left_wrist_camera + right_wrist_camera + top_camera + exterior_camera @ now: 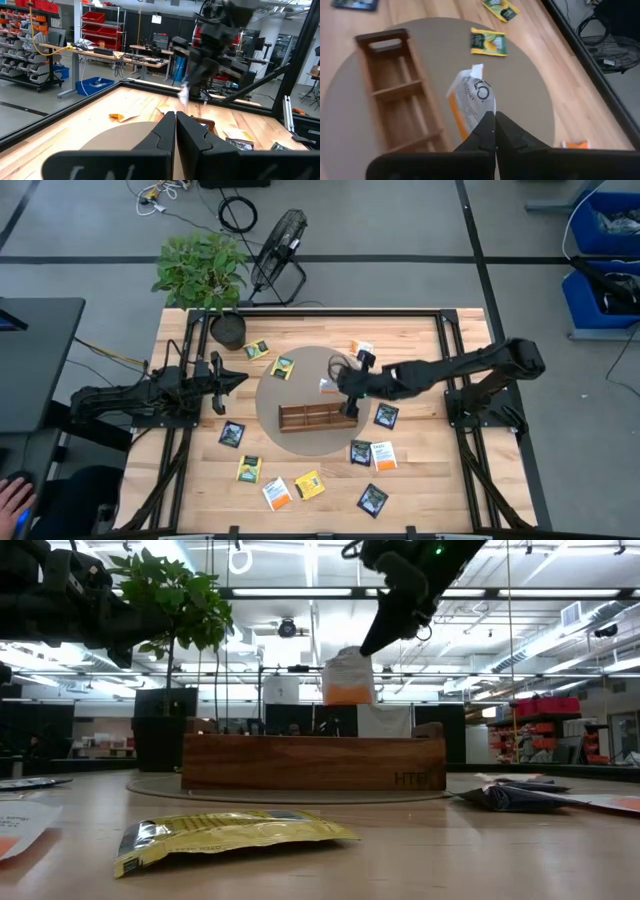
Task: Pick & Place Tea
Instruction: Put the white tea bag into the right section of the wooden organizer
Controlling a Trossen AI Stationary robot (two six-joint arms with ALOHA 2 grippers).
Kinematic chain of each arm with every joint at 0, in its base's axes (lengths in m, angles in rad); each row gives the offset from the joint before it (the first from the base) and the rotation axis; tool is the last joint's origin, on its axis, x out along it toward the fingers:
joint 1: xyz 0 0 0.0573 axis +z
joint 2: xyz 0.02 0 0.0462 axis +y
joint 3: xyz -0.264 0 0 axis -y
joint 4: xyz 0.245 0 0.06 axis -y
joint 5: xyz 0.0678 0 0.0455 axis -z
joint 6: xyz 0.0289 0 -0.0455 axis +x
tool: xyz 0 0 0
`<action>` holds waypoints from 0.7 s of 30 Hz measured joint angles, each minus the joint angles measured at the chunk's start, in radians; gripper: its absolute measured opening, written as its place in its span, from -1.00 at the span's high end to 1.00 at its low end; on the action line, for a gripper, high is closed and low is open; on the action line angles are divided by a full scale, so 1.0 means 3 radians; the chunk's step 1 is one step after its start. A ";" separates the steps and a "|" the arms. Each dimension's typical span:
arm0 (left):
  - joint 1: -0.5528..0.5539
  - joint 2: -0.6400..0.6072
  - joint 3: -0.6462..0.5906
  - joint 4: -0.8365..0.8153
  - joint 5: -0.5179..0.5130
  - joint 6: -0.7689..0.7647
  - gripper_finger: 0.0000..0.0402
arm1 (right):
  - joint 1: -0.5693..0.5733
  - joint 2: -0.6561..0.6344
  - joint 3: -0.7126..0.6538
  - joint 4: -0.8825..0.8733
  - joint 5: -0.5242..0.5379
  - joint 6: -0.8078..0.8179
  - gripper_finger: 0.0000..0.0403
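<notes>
My right gripper (495,131) pinched a white-and-orange sachet (472,102) above the wooden tray (402,90); I judged a slow, centred lowering into a compartment best. Left fingers (165,132) closed, empty.

Around you, a grey floor (420,220) carries a black fan (277,242) and blue bins; a potted plant (200,265) stands on the table. Shelving with red bins (102,22), workbenches (100,50) and ceiling strip lights (300,592) fill the room beyond.
</notes>
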 joint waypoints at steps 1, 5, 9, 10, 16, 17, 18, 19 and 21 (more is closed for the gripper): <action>0.0000 0.0000 0.0000 0.0000 0.0000 0.0000 0.91 | 0.0048 0.0000 0.0000 -0.0001 0.0031 0.0049 1.00; 0.0001 0.0000 0.0000 0.0000 0.0000 0.0000 0.91 | 0.0237 0.0001 0.0000 -0.0041 0.0227 0.0239 1.00; 0.0000 0.0000 0.0000 0.0000 0.0000 -0.0004 0.91 | 0.0418 0.0001 0.0000 -0.0242 0.0266 0.0416 1.00; 0.0000 0.0000 -0.0001 0.0000 0.0000 -0.0019 0.91 | 0.0457 0.0001 0.0000 -0.0313 0.0269 0.0459 1.00; 0.0001 0.0001 0.0000 0.0000 0.0000 -0.0065 0.91 | 0.0656 0.0004 0.0000 -0.0450 0.0540 0.0605 1.00; 0.0000 0.0000 -0.0001 0.0000 0.0000 -0.0062 0.91 | 0.0673 0.0004 0.0000 -0.0449 0.0555 0.0607 1.00; 0.0000 0.0001 -0.0001 0.0000 0.0000 -0.0062 0.91 | 0.0675 0.0004 0.0000 -0.0448 0.0557 0.0611 1.00; 0.0000 0.0000 0.0000 0.0000 0.0000 -0.0064 0.91 | 0.0672 0.0004 0.0000 -0.0447 0.0560 0.0622 1.00; 0.0000 0.0001 -0.0001 0.0000 0.0000 -0.0065 0.91 | 0.0665 0.0004 0.0000 -0.0464 0.0567 0.0650 1.00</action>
